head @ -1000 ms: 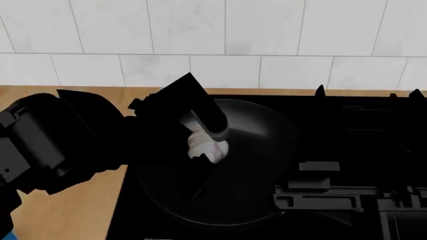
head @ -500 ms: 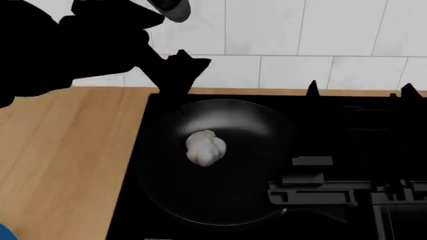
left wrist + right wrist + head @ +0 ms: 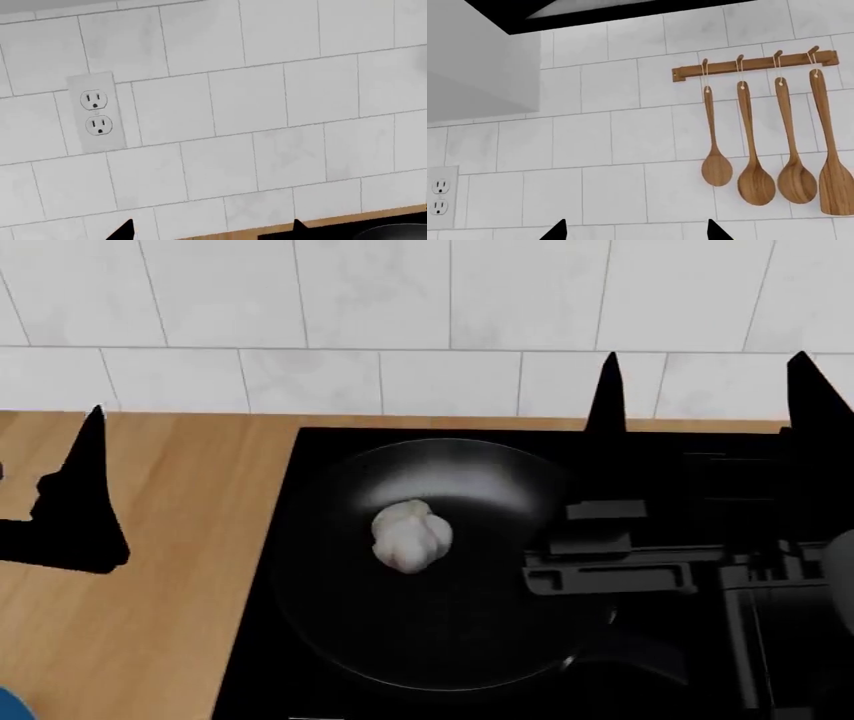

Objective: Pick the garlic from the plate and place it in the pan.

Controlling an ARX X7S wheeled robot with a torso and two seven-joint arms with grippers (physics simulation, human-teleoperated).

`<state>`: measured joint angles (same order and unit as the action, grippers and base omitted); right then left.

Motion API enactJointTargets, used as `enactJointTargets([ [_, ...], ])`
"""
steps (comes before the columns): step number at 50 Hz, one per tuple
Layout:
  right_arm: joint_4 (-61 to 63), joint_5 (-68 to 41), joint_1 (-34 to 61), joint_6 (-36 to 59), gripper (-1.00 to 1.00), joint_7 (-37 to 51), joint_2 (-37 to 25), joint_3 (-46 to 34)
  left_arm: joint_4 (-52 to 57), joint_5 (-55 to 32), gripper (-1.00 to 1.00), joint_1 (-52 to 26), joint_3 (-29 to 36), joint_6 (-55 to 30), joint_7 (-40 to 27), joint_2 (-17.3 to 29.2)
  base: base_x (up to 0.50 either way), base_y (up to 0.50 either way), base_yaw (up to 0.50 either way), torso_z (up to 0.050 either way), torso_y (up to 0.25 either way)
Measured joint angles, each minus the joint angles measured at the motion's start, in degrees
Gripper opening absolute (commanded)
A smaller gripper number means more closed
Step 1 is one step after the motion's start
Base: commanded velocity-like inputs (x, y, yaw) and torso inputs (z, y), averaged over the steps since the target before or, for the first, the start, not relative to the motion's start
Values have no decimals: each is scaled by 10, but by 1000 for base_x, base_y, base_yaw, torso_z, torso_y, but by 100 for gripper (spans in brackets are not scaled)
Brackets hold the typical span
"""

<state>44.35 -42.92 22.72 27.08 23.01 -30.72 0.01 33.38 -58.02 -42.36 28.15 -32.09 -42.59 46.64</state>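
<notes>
The garlic [image 3: 411,535], an off-white lumpy bulb, lies free on the floor of the black pan [image 3: 454,640], a little left of its centre. Only a sliver of the plate's blue rim [image 3: 7,704] shows at the head view's bottom left corner. My left gripper [image 3: 212,231] is open and empty. One of its fingers [image 3: 88,480] stands over the wooden counter, well left of the pan. My right gripper [image 3: 705,370] is open and empty, with its fingertips pointing up over the cooktop to the right of the pan; it also shows in the right wrist view [image 3: 636,231].
The pan sits on a black cooktop [image 3: 694,450] set in a wooden counter [image 3: 160,620]. A white tiled wall runs behind, with an outlet [image 3: 97,112], a rack of wooden spoons [image 3: 760,150] and a hood [image 3: 474,60].
My left gripper let go of the garlic in the pan, rose, and drew back left over the counter. My right gripper's fingertips rose. The garlic stays where it was dropped.
</notes>
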Motion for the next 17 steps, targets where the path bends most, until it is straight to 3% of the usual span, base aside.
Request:
enactJointTargets([
  [7,-5,21,-2,-11,100,-1,6,-9,40,27,100,106,-36,73,-50,22,0,0,0,0,0],
  [17,-7,42,-7,-20,100,3,12,-19,58,39,100,177,-67,128,-75,41,0,0,0,0,0],
])
